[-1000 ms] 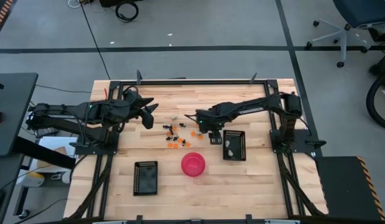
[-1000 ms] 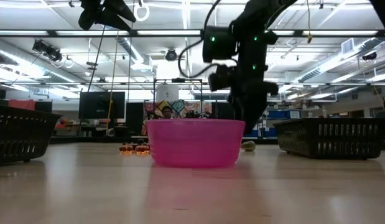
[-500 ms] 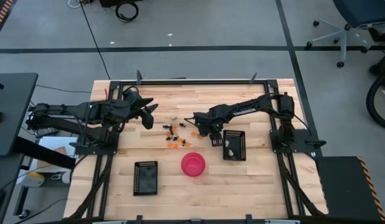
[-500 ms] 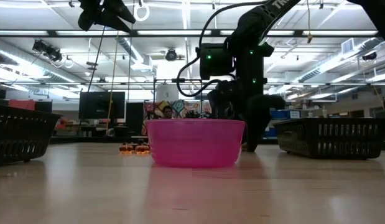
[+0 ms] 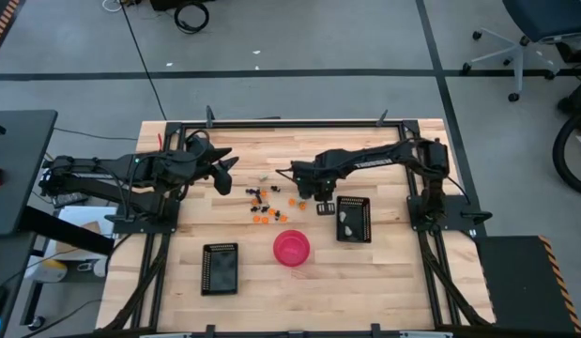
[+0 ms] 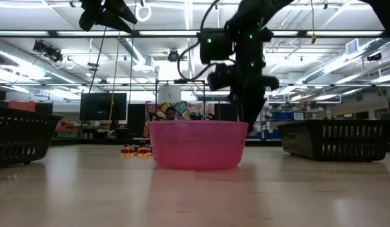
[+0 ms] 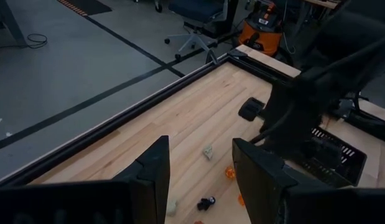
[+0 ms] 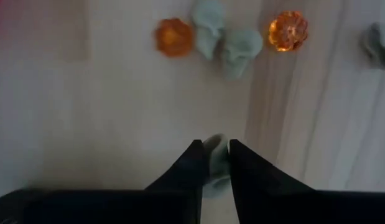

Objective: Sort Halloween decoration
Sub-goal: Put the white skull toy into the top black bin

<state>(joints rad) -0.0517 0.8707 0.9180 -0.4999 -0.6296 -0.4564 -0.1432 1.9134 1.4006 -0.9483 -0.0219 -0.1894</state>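
Here you see two black grid trays (image 5: 220, 268) (image 5: 353, 218) and one pink bowl (image 5: 291, 248) on the desk (image 5: 384, 272); the decoration pieces (image 5: 265, 200) lie scattered at the high view's centre; the right pincer (image 8: 212, 155) pinches one pale piece (image 8: 214, 144), with two orange and two pale ones just ahead; the left pincer (image 7: 198, 168) hangs wide, centre-left, holding nothing.

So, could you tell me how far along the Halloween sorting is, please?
Early. The right tray holds a couple of pale pieces; the left tray looks empty. The right claw pinches a pale piece. The left claw waits open. A scattered pile remains.
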